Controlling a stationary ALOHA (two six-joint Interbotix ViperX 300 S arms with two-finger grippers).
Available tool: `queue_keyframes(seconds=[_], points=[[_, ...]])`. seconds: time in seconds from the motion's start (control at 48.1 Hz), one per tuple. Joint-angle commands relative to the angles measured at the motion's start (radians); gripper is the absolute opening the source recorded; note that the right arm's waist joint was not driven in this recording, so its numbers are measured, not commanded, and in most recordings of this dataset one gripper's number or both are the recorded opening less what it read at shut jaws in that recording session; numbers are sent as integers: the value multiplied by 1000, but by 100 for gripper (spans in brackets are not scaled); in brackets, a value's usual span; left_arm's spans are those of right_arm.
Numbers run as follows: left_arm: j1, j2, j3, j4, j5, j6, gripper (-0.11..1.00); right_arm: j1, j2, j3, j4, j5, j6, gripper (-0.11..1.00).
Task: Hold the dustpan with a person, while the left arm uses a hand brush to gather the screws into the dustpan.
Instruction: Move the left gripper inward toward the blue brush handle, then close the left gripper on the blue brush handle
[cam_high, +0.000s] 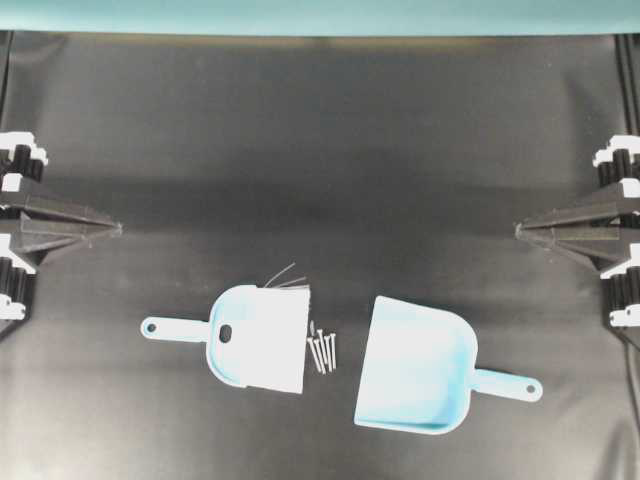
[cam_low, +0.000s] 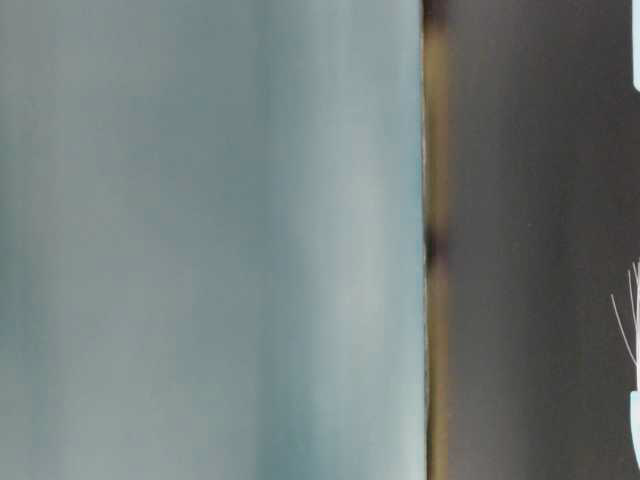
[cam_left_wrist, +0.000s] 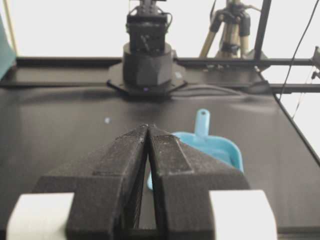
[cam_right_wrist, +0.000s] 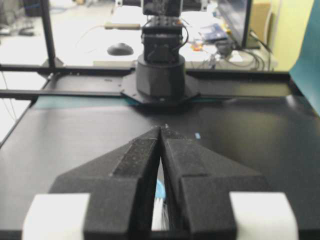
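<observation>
Nothing is yet begun: both arms are parked at the desk (cam_high: 320, 150) edges. The dustpan (cam_high: 415, 368) is laid right of centre, the hand brush (cam_high: 255, 338) left of it, the screws (cam_high: 323, 349) bunched between (no hand is seen). The left claw (cam_high: 118, 229) and right claw (cam_high: 518, 231) are pressed together, empty. Next, the brush handle must be grasped. The desk is matt black; a teal backdrop lies behind.
</observation>
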Motion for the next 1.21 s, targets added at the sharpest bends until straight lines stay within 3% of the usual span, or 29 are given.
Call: queue_keyframes(seconds=[0.0,0.187,0.478,0.644,0.748,0.977,1.06,1.185], points=[[-31,32,-26,41,80,-37,6,0,5,-8,3,-2,-5,4],[-55,87,-37,43,235,-95,0,0,-49,15,3,150,-14,0],[-129,252,14,43,107,-118,1,0,-143,66,0,268,-91,0],[-135,296,83,43,55,-199,2,0,-179,97,0,305,-91,0],[-137,301,117,44,25,-241,16,0,-193,109,8,330,-67,0],[-141,377,146,44,25,-341,80,0,-239,121,17,341,-55,0],[-143,451,141,44,14,-347,79,0,-256,124,17,339,-55,0],[-141,572,143,44,-114,-364,78,0,-281,127,17,328,-54,0]])
